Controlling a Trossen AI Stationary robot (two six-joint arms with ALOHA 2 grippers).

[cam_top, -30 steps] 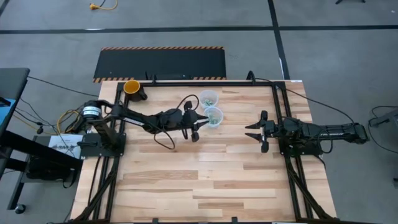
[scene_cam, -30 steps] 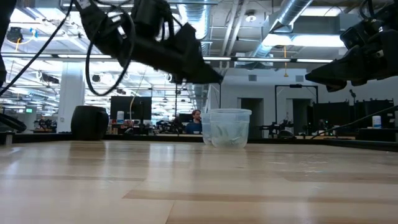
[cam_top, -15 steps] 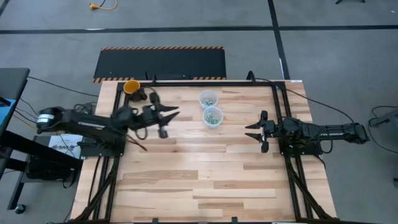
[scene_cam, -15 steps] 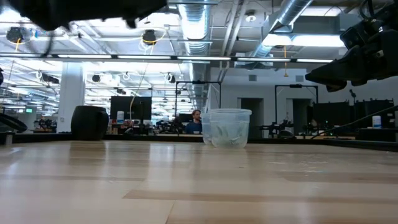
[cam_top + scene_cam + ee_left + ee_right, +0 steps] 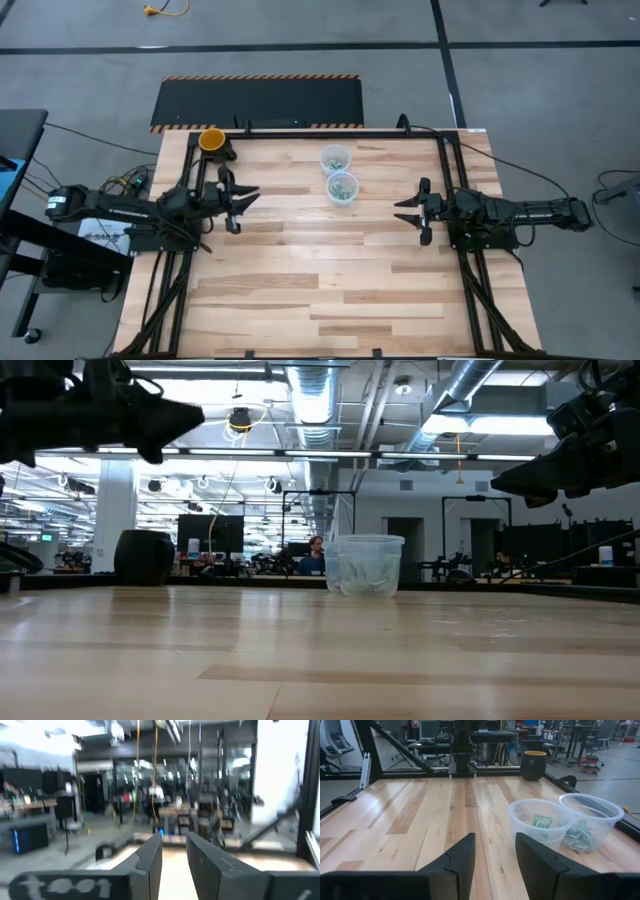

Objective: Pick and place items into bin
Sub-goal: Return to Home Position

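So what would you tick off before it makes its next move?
1. Green-and-white packets inside the two clear cups: ok, both cups hold some.
2. Cups upright: ok.
3. No loose packets on the wooden table: ok, none shows in the high view.
4. Left end effector empty: ok, fingers apart with nothing between them, at the table's left edge.
5. Right end effector empty: ok, open, waiting at the table's right side.
6. Left arm settled in its rest pose: not yet, still moving.
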